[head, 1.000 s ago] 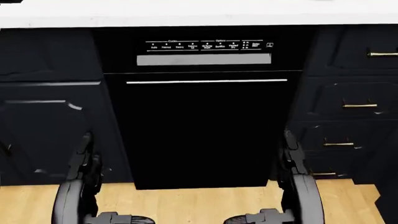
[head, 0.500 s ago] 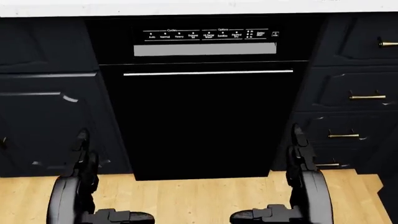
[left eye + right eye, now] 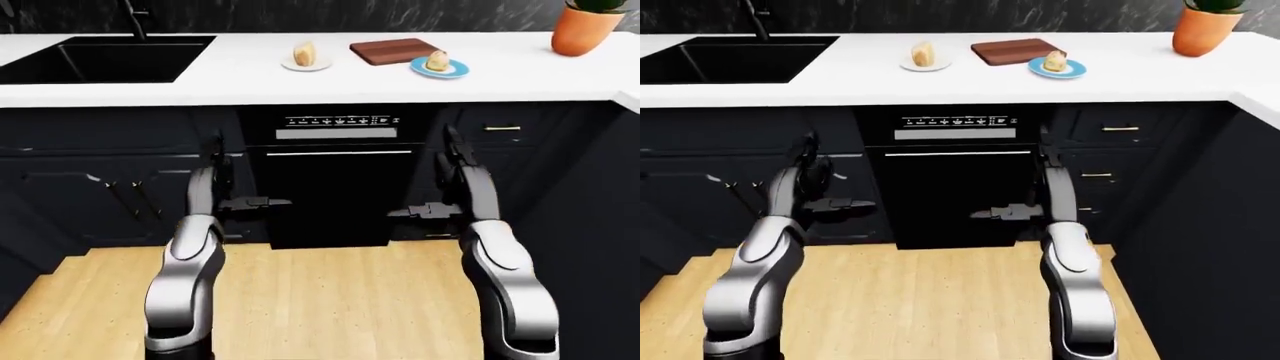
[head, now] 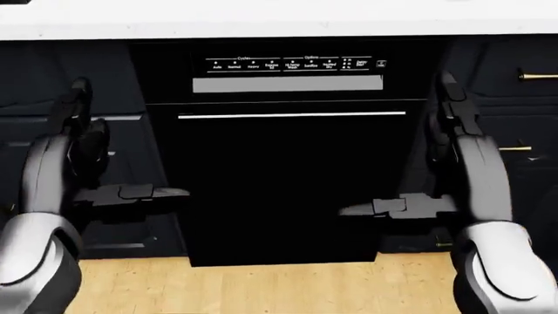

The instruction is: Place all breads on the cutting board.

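counter (image 3: 250, 79): white, smooth, matt
cutting board (image 3: 394, 51): dark wood
floor (image 3: 320, 300): light wood planks
dishwasher (image 3: 338, 187): glossy black (metal handle)

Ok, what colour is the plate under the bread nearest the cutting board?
Light blue plate; the left-eye view shows it best, beside the brown cutting board.
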You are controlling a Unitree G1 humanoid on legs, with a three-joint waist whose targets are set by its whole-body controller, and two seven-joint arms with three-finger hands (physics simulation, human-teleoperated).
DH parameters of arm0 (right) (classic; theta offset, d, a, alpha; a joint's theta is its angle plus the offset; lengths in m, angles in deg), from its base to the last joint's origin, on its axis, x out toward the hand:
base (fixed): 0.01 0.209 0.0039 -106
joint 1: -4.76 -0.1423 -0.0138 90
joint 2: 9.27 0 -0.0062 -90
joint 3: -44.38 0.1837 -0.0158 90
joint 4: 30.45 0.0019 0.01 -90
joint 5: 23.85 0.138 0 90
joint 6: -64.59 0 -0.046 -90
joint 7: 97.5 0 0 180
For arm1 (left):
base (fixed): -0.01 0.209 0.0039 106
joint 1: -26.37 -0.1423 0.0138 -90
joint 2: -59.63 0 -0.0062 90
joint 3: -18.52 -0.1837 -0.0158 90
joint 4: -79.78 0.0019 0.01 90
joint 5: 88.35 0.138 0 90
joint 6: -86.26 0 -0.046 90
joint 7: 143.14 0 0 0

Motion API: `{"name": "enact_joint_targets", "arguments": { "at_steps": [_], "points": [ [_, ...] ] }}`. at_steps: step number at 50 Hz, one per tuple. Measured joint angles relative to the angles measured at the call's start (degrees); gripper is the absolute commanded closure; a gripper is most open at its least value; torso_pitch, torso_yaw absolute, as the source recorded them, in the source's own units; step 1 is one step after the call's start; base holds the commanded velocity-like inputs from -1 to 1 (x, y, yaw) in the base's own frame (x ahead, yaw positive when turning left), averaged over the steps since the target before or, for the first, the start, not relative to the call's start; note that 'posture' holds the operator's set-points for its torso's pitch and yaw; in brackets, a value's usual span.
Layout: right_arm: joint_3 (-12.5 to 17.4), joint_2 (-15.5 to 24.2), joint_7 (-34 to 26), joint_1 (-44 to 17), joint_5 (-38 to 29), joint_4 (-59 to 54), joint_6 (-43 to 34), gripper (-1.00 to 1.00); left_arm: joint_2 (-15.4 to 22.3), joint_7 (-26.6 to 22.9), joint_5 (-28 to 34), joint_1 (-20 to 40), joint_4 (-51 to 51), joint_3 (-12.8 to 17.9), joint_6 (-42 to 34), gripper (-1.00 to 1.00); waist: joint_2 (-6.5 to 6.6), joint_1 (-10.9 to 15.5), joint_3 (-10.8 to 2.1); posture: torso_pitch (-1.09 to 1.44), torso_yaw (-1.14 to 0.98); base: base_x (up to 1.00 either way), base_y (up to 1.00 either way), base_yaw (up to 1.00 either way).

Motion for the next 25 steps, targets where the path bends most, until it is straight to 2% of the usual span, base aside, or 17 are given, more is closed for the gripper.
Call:
{"name": "enact_joint_targets", "arguments": {
  "at_steps": [6,11,19,22,25],
  "points": [
    [1.5,1.7,-0.5,-5.0,0.2,0.7,-7.6,-1.00,1.5,1.2,-1.8,4.6,0.1,0.5,-3.6,-1.00,0.22,0.1,0.21,0.00,0.00,0.00,0.00,0.00],
    [2.7,4.0,-0.1,-11.7,1.3,1.9,-13.9,-1.00,2.9,2.3,-3.5,9.6,1.3,1.0,-8.1,-1.00,0.23,0.1,0.65,0.00,0.00,0.00,0.00,0.00],
    [3.2,7.5,0.0,-20.1,3.4,1.4,-20.8,-1.00,7.5,4.2,-6.4,18.3,4.9,3.5,-11.7,-1.00,0.23,-0.1,0.91,0.00,0.00,0.11,0.00,0.00],
    [3.6,8.5,0.1,-23.2,3.9,1.6,-22.5,-1.00,8.6,4.9,-7.3,21.0,4.8,3.5,-12.8,-1.00,-0.03,-0.1,1.18,0.00,0.00,0.20,0.00,0.00],
    [3.8,9.1,0.2,-24.3,4.4,1.7,-23.2,-1.00,8.9,5.1,-8.3,22.4,5.0,3.0,-13.4,-1.00,0.94,-0.5,1.49,0.00,0.00,0.22,0.00,0.00]
  ]
}}
